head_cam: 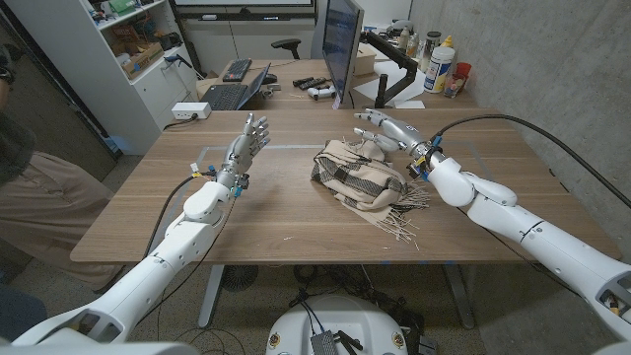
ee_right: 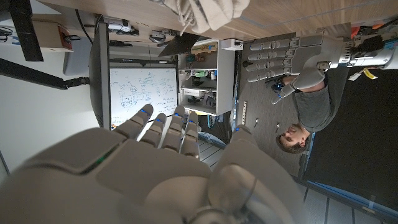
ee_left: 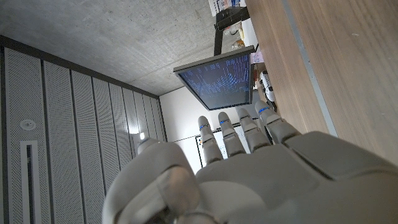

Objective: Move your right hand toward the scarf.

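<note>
In the head view, the scarf (head_cam: 357, 176) is bunched mid-table, and the right hand (head_cam: 387, 129) is held open and empty just behind it. The hand should be lowered slowly. In the left wrist view, the left hand (ee_left: 249, 162) is seen open, holding nothing. In the right wrist view, the fingers (ee_right: 163, 127) are spread.

The right hand (head_cam: 383, 128), fingers apart, hovers just beside the crumpled scarf (head_cam: 357, 170) on the wooden table (head_cam: 148, 212).
</note>
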Robot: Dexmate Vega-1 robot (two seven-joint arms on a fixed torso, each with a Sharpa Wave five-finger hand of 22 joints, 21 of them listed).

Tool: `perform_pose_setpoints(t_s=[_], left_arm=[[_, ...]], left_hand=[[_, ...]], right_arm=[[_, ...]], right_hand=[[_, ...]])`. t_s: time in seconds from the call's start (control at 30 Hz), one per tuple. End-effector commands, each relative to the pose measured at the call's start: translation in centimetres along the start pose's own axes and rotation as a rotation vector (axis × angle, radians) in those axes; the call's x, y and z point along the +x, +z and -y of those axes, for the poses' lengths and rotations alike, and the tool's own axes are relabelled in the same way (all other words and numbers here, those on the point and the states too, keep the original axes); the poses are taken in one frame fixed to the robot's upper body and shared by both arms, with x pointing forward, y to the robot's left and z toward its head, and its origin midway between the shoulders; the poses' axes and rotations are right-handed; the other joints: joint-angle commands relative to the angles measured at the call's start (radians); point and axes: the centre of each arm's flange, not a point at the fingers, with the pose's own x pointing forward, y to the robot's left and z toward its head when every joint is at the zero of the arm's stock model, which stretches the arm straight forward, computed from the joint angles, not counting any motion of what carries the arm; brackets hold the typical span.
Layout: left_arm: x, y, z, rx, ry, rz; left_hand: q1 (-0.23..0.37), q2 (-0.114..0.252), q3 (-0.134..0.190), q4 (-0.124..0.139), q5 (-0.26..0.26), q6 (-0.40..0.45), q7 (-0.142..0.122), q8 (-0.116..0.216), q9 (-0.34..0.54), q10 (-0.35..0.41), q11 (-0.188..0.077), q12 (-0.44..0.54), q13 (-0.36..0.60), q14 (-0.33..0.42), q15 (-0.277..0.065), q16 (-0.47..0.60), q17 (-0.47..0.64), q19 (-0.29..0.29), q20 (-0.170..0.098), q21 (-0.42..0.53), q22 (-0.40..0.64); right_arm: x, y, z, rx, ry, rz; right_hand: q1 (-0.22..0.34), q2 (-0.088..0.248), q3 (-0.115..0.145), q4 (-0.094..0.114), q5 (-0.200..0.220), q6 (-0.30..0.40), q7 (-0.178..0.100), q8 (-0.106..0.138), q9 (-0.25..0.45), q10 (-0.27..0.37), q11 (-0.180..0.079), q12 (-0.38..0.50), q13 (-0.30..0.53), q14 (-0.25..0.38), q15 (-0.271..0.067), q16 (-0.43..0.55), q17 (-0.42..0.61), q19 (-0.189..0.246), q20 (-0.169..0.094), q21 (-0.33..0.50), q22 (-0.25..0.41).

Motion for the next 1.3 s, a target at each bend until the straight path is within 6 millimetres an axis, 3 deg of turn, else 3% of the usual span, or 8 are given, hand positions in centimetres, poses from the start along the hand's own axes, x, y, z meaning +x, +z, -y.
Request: perform_pose_setpoints(t_s=[0.03, 0.93, 1.3], left_arm=[[0.0, 0.0, 0.1, -0.002, -0.003, 0.001], [1.4, 0.4, 0.2, 0.010, -0.035, 0.006], [1.1, 0.2, 0.4, 0.004, -0.033, 0.003]], left_hand=[[0.012, 0.001, -0.004, -0.005, 0.007, -0.004, 0.003, 0.000, 0.005, 0.004, 0.008, 0.002, 0.005, -0.003, -0.072, 0.005, 0.001, -0.002, 0.000, 0.001, 0.002], [0.013, 0.001, -0.004, -0.006, 0.007, -0.002, 0.003, 0.001, 0.005, 0.005, 0.008, 0.003, 0.005, -0.002, -0.070, 0.007, 0.001, -0.001, -0.001, 0.002, 0.002], [0.013, 0.002, -0.003, -0.007, 0.007, -0.003, 0.002, 0.001, 0.005, 0.006, 0.011, 0.004, 0.005, -0.003, -0.070, 0.007, 0.001, 0.000, 0.000, 0.003, 0.002]], right_arm=[[0.3, -0.1, -0.6, -0.066, 0.019, 0.013], [0.3, -0.3, -2.3, -0.169, 0.149, 0.090], [0.2, 0.2, -2.8, -0.181, 0.185, 0.118]], right_hand=[[0.010, 0.004, 0.007, -0.003, 0.009, 0.017, -0.002, 0.010, 0.005, 0.010, -0.005, 0.004, 0.002, 0.010, -0.054, 0.006, -0.001, 0.012, -0.006, 0.009, 0.001], [0.017, 0.006, 0.012, -0.008, 0.011, 0.020, -0.007, 0.009, 0.005, 0.000, -0.014, 0.000, 0.002, 0.000, -0.063, 0.002, -0.001, 0.000, -0.006, 0.004, 0.002], [0.020, 0.006, 0.014, -0.010, 0.011, 0.020, -0.008, 0.009, 0.005, -0.004, -0.017, -0.001, 0.002, -0.003, -0.063, 0.002, -0.001, -0.004, -0.004, 0.003, 0.002]])
